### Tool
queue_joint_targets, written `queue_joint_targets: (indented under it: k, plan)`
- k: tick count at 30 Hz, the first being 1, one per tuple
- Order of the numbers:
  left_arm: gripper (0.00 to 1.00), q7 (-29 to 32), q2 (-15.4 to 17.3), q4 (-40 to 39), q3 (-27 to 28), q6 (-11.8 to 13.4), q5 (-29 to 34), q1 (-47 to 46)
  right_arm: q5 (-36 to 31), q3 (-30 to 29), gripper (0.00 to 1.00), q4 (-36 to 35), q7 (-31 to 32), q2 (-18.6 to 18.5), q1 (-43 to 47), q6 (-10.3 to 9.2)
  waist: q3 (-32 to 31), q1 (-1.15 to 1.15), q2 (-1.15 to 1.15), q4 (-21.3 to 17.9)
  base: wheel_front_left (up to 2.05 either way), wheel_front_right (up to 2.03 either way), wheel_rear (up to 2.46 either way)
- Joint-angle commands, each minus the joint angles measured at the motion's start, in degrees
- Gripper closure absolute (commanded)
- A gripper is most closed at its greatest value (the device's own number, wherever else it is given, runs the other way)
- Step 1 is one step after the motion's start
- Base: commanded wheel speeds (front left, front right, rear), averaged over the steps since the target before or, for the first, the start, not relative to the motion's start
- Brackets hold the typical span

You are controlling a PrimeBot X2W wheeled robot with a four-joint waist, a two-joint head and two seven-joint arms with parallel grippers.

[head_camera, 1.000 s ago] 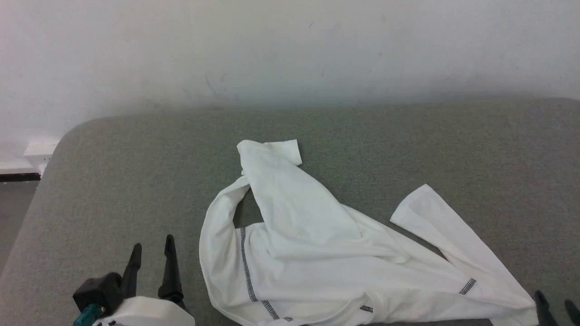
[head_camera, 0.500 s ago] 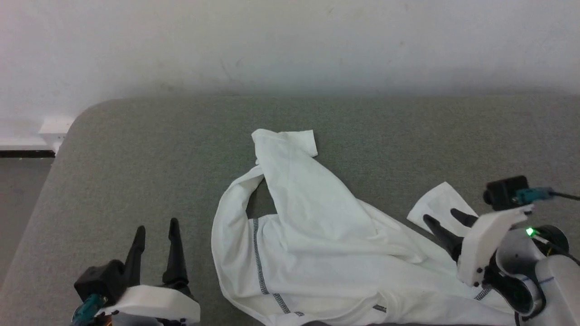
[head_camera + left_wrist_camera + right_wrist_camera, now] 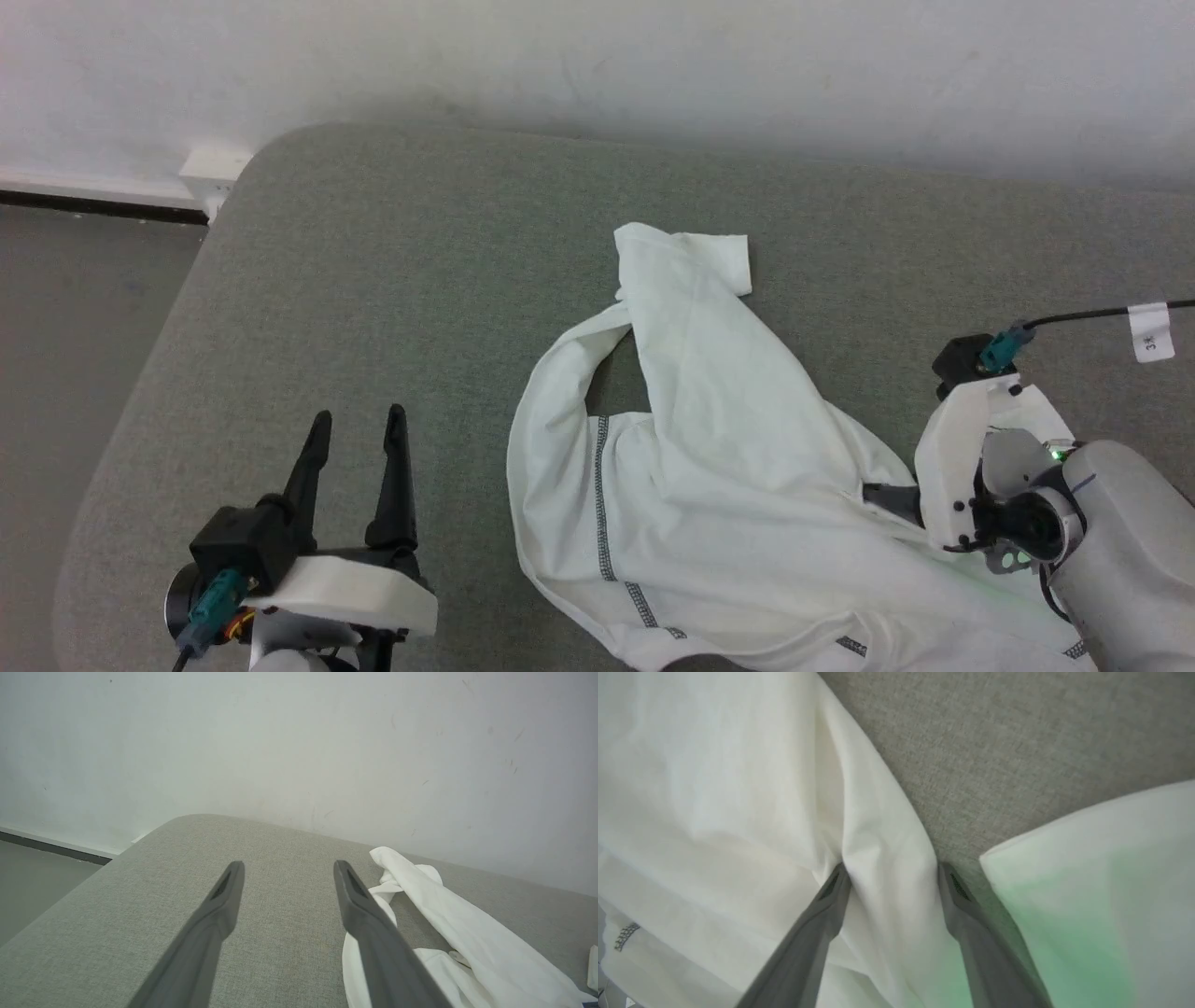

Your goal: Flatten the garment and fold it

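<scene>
The garment (image 3: 709, 448) is crumpled on the table (image 3: 373, 280), its flattening judged barely begun. A fold is straddled by the open right tool (image 3: 892, 875), so closing seems called for next; the left tool (image 3: 359, 434) is held open nearby.

garment (image 3: 728, 467): thin white stretchy cloth with grey-black zigzag seams. It lies crumpled on the grey fabric surface (image 3: 392, 280), right of centre in head view. Not flat, not folded. One long tube lies over the body, running diagonally toward the far side, with its open cuff flat at the far end. Left edge curls into a loop, and bare surface shows through the gap. Second tube goes off right, partly hidden. Near edge is cut off by the bottom of the head view.
</scene>
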Motion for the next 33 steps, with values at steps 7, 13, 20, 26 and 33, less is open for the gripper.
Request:
queue_joint_targets:
  k: [7,13,20,26,33]
  plan:
    - [0.0,-0.5,0.1,-0.2,-0.4,0.2,0.6,-1.3,0.4,2.9,1.0,4.7,3.1,0.1,-1.7,-0.05,1.8,0.0,-0.01,2.3,0.0,0.0,0.0]
    - [0.0,-1.0,-0.3,-1.0,-0.7,0.1,0.6,-1.6,-4.6,2.0,1.0,3.0,-10.5,-2.6,-9.3,-0.05,2.9,0.0,-0.01,2.2,0.0,0.0,0.0]
    - [0.0,-1.5,-1.4,-1.0,-1.6,-0.5,0.8,-3.8,-10.2,-4.0,1.0,8.4,-24.2,-3.6,-21.9,-0.05,7.3,0.0,-0.01,2.9,0.0,0.0,0.0]
    - [0.0,-1.8,-2.3,0.2,-3.2,-1.7,1.7,-7.0,-13.4,-9.5,1.0,17.8,-32.8,-3.8,-27.5,-0.05,10.8,0.0,-0.01,4.6,0.0,0.0,0.0]
    - [0.0,-2.1,-2.9,2.4,-3.1,-2.0,2.0,-8.2,-15.6,-9.1,0.0,23.8,-42.3,-1.9,-26.1,-0.05,11.1,0.0,-0.01,3.5,0.0,0.0,0.0]
